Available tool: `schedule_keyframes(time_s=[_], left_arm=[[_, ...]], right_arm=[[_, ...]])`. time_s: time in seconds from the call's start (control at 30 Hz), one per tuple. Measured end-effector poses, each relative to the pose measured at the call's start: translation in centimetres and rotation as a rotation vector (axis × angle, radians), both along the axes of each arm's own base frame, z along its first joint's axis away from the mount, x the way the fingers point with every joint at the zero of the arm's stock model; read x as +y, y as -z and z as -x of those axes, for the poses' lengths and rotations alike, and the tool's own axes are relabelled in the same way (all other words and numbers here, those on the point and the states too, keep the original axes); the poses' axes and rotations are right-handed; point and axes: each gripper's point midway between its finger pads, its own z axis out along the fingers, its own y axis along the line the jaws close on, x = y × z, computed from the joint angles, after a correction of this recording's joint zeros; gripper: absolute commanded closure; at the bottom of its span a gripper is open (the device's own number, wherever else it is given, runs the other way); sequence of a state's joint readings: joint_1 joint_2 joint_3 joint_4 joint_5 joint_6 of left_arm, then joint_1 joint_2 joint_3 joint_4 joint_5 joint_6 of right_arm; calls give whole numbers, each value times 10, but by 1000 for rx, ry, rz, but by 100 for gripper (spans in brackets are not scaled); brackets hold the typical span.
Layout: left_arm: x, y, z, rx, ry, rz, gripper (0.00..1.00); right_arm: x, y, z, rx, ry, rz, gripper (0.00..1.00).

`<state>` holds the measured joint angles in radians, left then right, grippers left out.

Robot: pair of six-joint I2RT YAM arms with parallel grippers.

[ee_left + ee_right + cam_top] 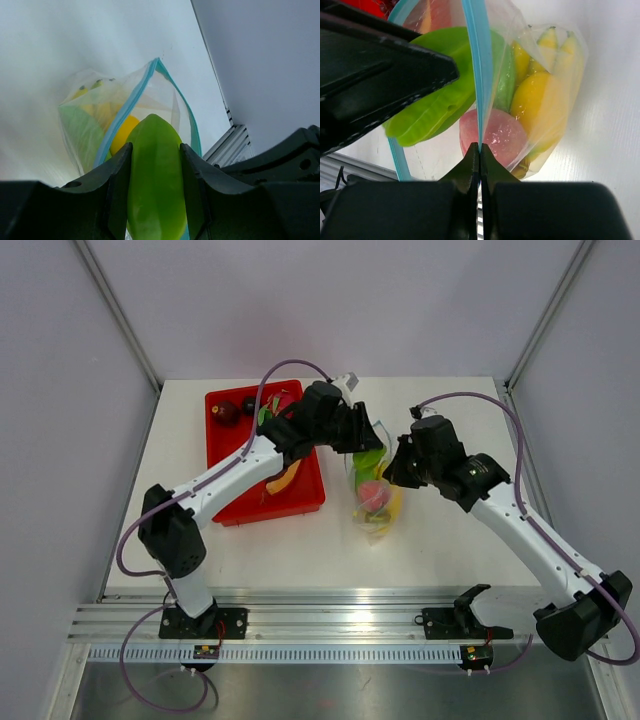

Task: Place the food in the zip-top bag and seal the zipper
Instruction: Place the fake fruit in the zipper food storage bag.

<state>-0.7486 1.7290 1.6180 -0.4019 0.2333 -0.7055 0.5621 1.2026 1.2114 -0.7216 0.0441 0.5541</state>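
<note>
Left gripper opens around the green fruit at the bag mouth, centre of the worktop — right gripper pinches the blue zipper tight. Film looks flimsy, slippery (fruit light, rigid) — best held by that stiffer strip.

A red rectangular plastic tray lies on the far left part of a white tabletop. Its long sides run away from the near edge, slightly skewed. A ribbed aluminium rail runs along the table's near edge, and a dull grey metal ledge sits just below it. Pale lilac wall panels close in the back and both sides. A slanting silver metal strut rises at each back corner where the panels meet.
</note>
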Motion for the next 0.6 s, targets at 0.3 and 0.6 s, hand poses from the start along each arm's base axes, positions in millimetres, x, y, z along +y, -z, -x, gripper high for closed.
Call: schedule_keyframes(time_s=[0.3,0.6], left_arm=[[-27,23,2,50,37,-43,7],[-17,-18,41,11,138,7,30]], right_arm=[[-10,-6,7,-15,19,10,99],[-15,0,10,-12,34,26,99]])
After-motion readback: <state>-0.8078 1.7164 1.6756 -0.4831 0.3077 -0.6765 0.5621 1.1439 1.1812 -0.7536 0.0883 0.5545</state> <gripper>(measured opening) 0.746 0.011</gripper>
